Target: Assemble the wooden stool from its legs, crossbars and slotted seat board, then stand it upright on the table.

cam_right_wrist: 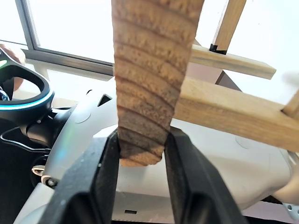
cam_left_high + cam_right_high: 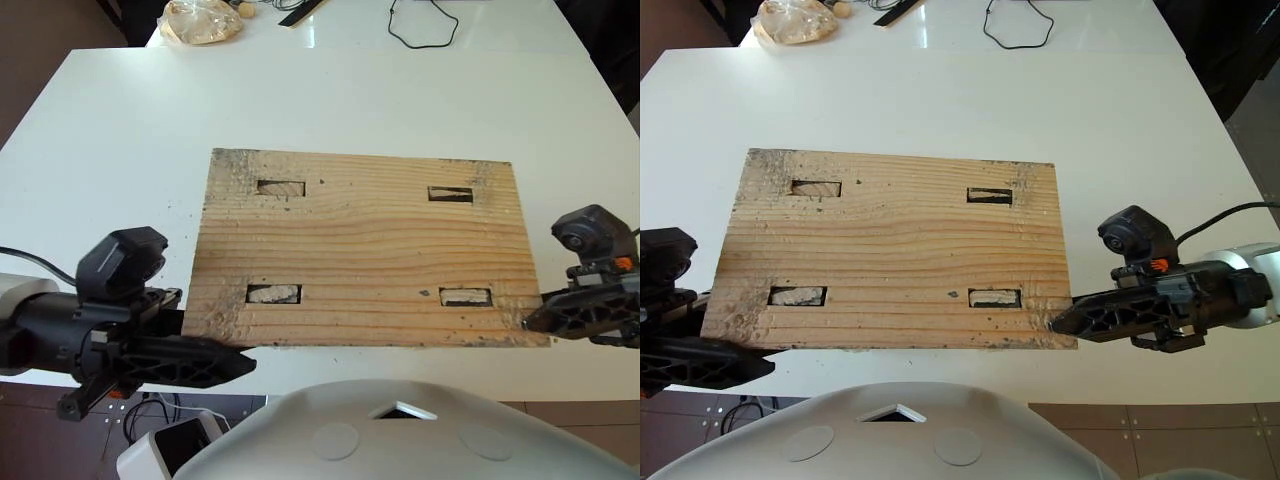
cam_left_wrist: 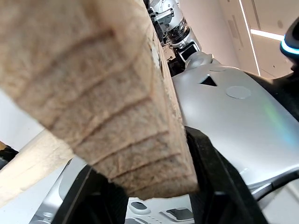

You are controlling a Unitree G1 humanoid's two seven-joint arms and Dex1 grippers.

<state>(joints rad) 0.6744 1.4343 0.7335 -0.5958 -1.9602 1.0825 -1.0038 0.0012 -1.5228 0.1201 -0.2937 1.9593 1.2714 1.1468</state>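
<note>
1. Left gripper (image 2: 240,362) clenched on the near left corner of the board (image 2: 365,255). Right gripper (image 2: 1060,322) clenched on the near right corner, with fingers (image 1: 100,177) pressed on both faces of the edge.
2. Board held flat over the table (image 2: 330,100), slots (image 2: 281,187) facing up. Frame (image 1: 233,114) of legs and crossbars joined beneath it. Cannot tell whether the feet touch the table.
3. Probably the last step: setting the stool down upright. Keep both corners level and lower evenly so all feet land together.
4. Avoid twisting or spreading the corners, which could loosen the joints.
5. Let go only once the weight rests on the table. Then draw each gripper straight outward to avoid dragging the stool.
</note>
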